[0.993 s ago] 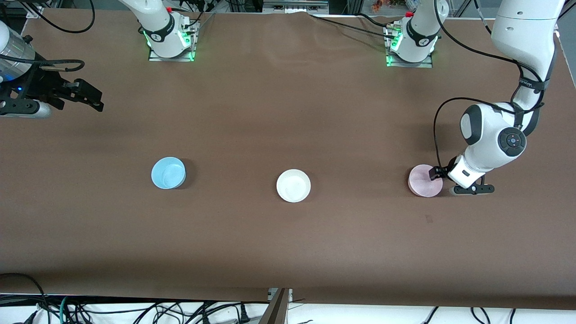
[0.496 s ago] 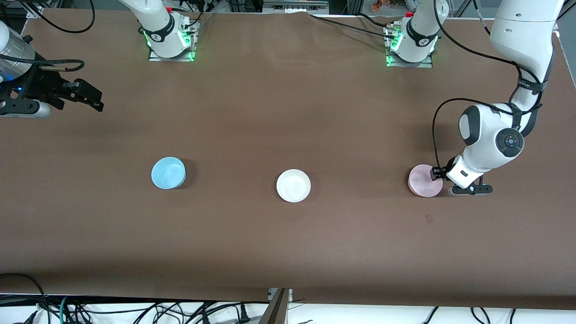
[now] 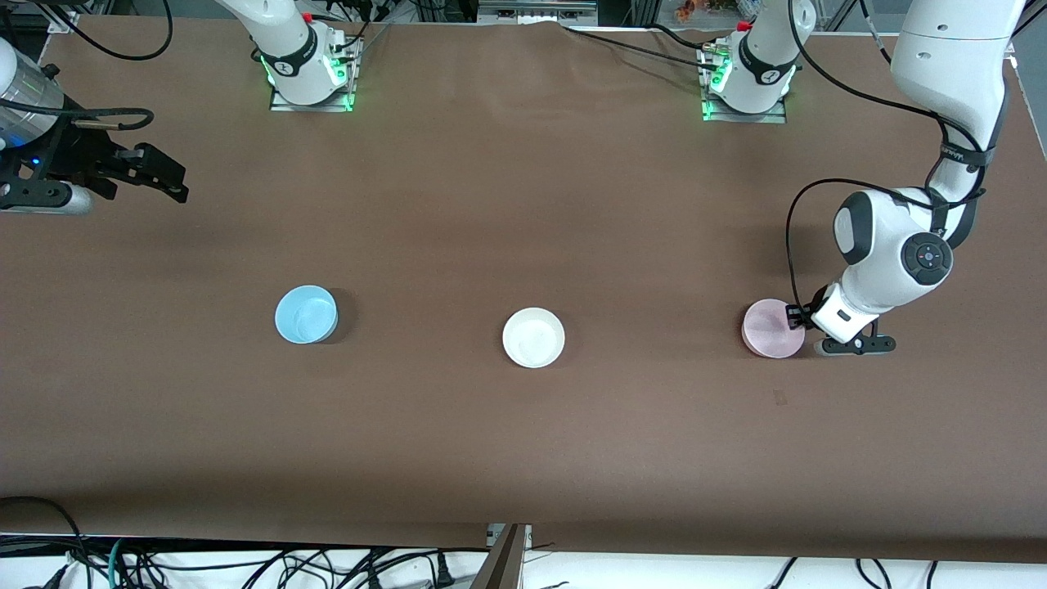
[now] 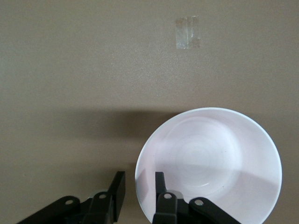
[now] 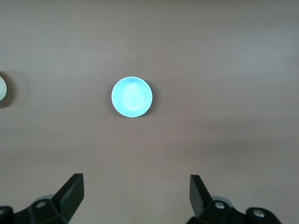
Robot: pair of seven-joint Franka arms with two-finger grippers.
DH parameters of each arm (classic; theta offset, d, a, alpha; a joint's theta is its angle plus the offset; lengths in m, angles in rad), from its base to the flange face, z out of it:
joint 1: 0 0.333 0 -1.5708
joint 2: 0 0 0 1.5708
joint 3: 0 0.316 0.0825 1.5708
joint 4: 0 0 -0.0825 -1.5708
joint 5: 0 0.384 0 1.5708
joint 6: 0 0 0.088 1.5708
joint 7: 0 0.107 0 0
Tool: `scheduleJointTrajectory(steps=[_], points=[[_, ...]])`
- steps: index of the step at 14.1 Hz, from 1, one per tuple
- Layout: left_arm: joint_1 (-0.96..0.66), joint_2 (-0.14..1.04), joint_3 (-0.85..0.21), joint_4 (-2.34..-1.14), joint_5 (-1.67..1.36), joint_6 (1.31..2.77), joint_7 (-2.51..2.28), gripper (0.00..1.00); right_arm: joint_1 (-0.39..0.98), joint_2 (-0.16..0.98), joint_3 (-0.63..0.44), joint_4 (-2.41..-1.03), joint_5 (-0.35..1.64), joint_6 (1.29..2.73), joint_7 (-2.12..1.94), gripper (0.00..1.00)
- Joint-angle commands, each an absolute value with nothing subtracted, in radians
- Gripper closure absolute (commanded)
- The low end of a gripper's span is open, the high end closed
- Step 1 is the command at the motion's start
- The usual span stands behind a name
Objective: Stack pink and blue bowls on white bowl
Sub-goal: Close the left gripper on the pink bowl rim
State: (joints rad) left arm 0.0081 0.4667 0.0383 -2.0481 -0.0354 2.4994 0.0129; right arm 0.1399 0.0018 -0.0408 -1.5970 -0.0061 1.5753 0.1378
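Our left arm reaches down from its base with the elbow bent, and our left gripper [image 4: 139, 196] sits low at the table with its 2 fingers straddling a rim, 1 inside and 1 outside. Our right arm waits, its right gripper [image 5: 135, 196] held high over the table, fingers spread wide apart.

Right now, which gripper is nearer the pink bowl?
Left. The left gripper is at the pink bowl, its fingers straddling the rim, one inside, one outside. The right gripper hangs open, high over the right arm's end of the table, past the blue bowl.
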Motion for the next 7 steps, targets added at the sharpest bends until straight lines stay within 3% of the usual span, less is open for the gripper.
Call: scheduleJointTrajectory(steps=[1, 7], points=[[0.006, 0.456, 0.038, -2.049, -0.012, 2.503, 0.021, 0.72, 0.14, 0.006, -0.04, -1.578, -0.012, 1.56, 0.137, 0.0], [0.005, 0.454, 0.037, -2.049, -0.012, 2.503, 0.021, 0.84, 0.14, 0.005, -0.04, -1.578, -0.012, 1.56, 0.137, 0.0]])
